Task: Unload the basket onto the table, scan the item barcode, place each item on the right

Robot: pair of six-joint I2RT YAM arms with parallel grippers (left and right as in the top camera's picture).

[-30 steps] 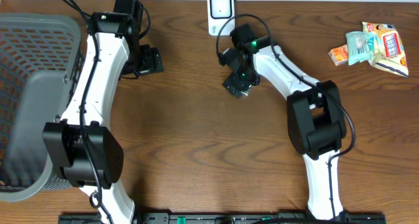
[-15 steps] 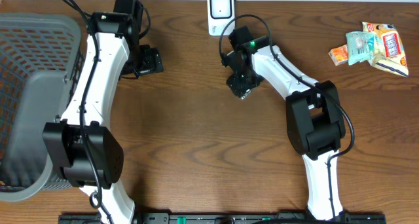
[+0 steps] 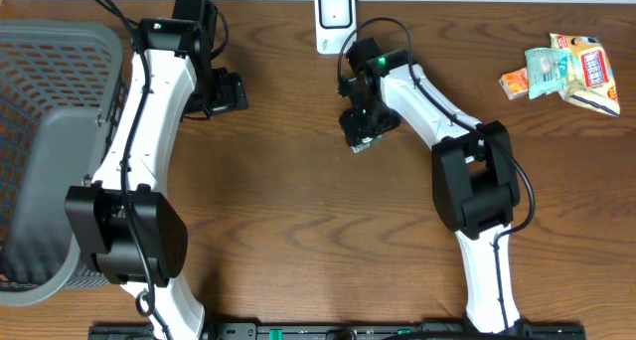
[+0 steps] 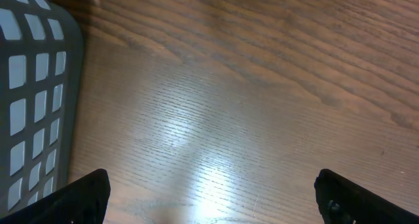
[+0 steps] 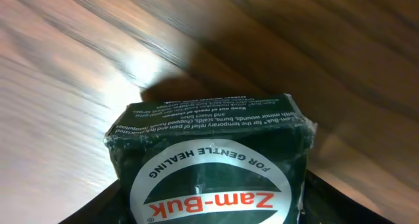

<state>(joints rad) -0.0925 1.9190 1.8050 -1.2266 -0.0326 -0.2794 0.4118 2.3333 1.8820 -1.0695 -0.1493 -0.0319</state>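
right end effector [image 3: 361,131] narrowed since before, gripping green box [image 5: 209,152] (Zam-Buk label)

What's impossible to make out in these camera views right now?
- Barcode on the green box: no view shows one; right wrist gives only the round label and one printed side, the bottom edge cutting the rest.
- Same box, overhead: mostly covered by the right end effector.
- Snack packets, overhead: print too small to read.
- Basket, overhead: cut off by the left edge.
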